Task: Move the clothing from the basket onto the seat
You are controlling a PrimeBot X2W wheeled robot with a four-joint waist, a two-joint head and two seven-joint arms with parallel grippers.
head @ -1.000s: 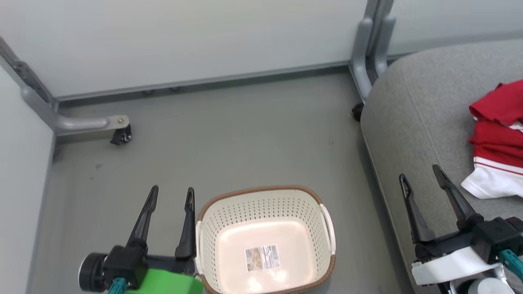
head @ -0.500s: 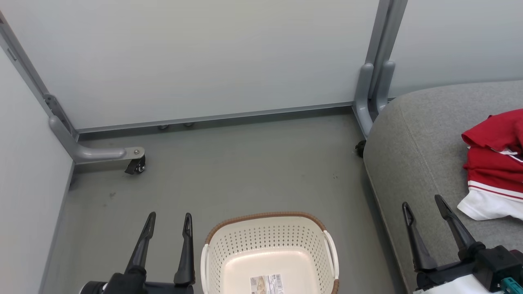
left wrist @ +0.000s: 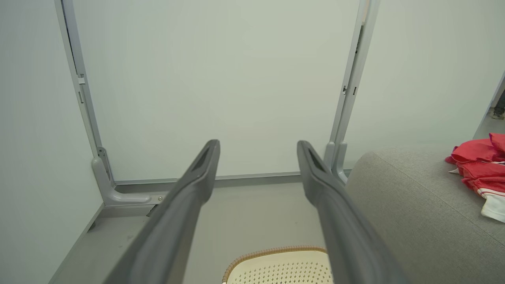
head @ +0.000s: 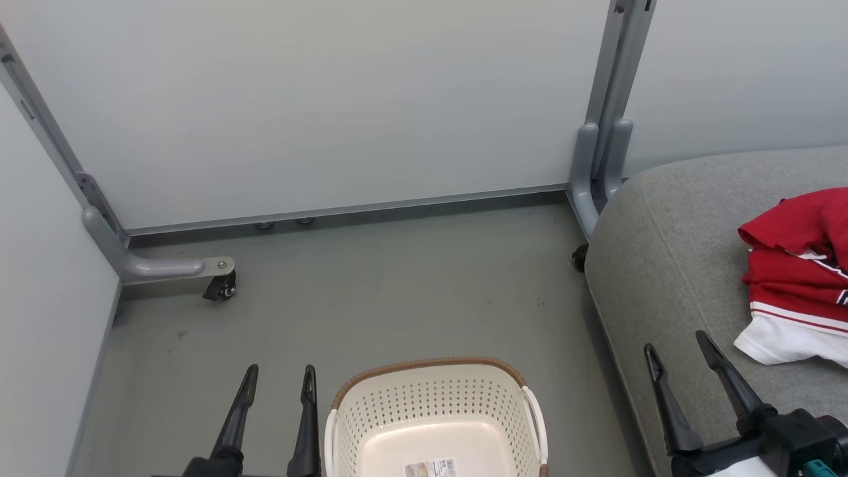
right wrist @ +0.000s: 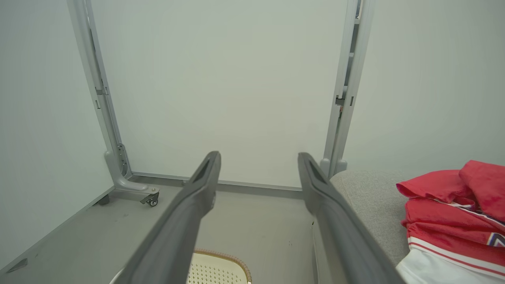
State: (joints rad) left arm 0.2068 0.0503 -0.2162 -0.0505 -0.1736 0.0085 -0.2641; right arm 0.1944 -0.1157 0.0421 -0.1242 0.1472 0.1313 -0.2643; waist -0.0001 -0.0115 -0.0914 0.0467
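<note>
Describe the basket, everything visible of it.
The basket is cream-white plastic, a rounded rectangle with perforated walls, a brown woven-look rim and white side handles. It stands upright on the grey floor, its near part cut off by the head view's bottom edge. What shows of its inside is empty but for a label sticker on the base.

Pale grey-green partition panels [head: 344, 106] joined by grey metal posts [head: 619, 79] enclose a matte grey floor [head: 384, 291]. At left, a post's curved foot [head: 165, 267] carries a small black caster [head: 222, 289]. Faint dark specks mark the floor. Lighting even, diffuse.
</note>
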